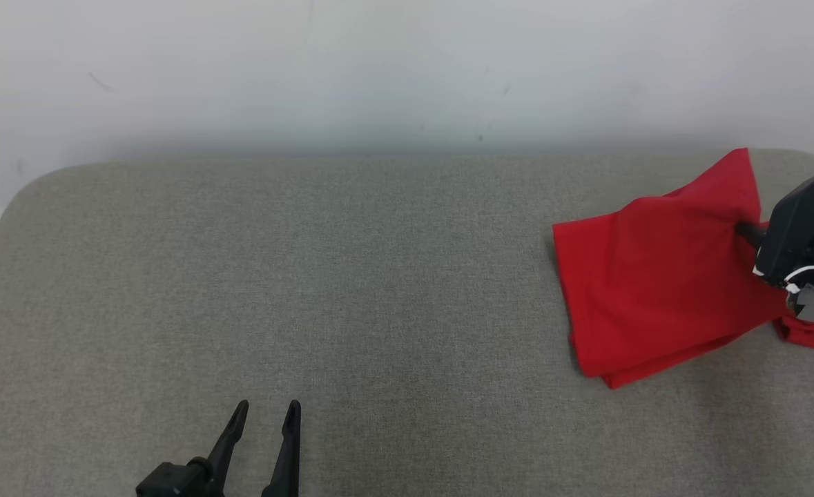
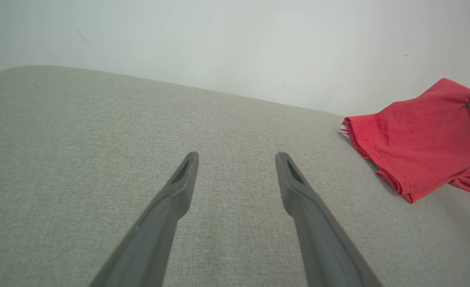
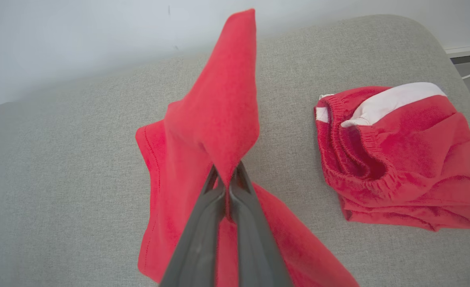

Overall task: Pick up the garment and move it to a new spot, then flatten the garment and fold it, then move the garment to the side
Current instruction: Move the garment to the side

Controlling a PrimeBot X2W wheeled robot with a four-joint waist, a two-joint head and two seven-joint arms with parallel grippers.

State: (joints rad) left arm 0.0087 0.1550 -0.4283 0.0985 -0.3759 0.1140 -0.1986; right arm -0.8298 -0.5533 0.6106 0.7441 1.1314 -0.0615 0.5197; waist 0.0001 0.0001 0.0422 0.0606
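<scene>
Your right gripper [image 3: 227,175] was clamped tight on a pinch of the red knit garment [image 3: 215,103], its two dark fingers pressed together with the cloth rising in a peak above them. The garment sat at the far right of the grey fabric-covered table [image 1: 310,276]. Its upper corner was lifted, while its lower, doubled layers rested on the surface. Just beside it, but apart from it, lay a second red bundle with an elastic waistband and a white lining [image 3: 394,159].

By my reading, you had the folded garment in your grasp and were moving it to the side. The cloth was not spread flat but folded in layers. Carrying it to a new spot, flattening it and folding it all looked to be behind you; only setting it aside was still under way. The doubled layers point to that.

The right arm reached in from the right edge of the head view, fingers pointing left into the fabric. Your left gripper [image 1: 268,414] was near the front edge, well away from the garment, with its fingers spread wide and nothing between them.
</scene>
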